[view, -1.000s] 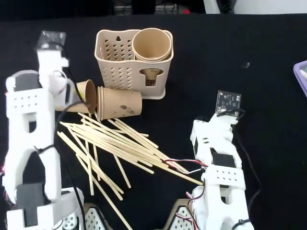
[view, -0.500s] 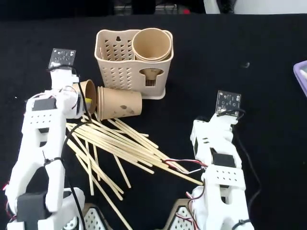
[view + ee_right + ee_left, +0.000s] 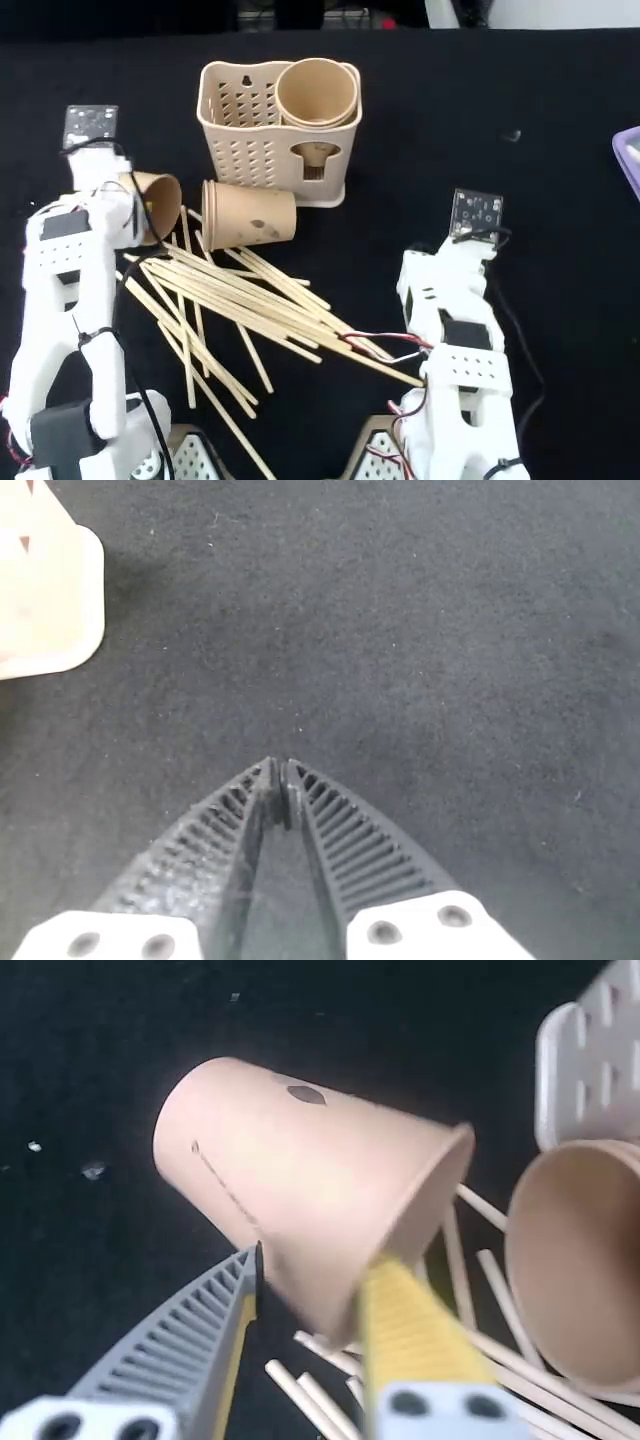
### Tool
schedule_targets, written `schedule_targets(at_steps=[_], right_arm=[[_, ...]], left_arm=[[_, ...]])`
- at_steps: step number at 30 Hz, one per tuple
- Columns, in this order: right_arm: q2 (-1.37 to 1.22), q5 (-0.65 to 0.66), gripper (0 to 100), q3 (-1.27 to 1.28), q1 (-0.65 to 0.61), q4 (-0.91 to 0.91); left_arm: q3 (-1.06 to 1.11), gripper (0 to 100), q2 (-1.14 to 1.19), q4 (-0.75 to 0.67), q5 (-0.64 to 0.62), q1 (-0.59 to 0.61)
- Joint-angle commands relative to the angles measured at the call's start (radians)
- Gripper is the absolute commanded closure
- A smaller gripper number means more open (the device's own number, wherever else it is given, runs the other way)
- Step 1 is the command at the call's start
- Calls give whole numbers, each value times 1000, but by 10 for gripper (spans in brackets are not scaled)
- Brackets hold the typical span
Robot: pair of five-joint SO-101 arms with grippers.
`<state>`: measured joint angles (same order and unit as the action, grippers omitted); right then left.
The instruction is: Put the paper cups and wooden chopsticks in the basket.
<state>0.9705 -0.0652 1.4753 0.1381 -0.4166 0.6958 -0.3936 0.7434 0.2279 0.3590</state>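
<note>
The left gripper [image 3: 320,1260] is closing on a paper cup [image 3: 300,1175] tipped sideways. Another cup [image 3: 250,213] lies just beside it, with chopsticks [image 3: 240,300] nearby. The right gripper [image 3: 278,772] rests pinched together, well apart from them.

No text, number, label or sign can be read in any view. Small dark marks are seen on one paper cup [image 3: 300,1200] and on a second cup [image 3: 250,214] lying before the basket [image 3: 240,150], but no lettering is made out.
</note>
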Motion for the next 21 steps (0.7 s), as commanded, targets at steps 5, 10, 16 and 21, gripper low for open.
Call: schedule_targets(at_steps=[5, 10, 16, 21], right_arm=[[22, 0, 986, -4, -11, 17], [22, 0, 986, -4, -11, 17], [22, 0, 986, -4, -11, 17], [22, 2, 986, -4, -11, 18]], left_arm=[[-25, 971, -40, -25, -6, 64], [-94, 970, -41, -14, -11, 111], [-260, 970, -98, 120, -49, 154], [-473, 970, -222, 292, -279, 125]])
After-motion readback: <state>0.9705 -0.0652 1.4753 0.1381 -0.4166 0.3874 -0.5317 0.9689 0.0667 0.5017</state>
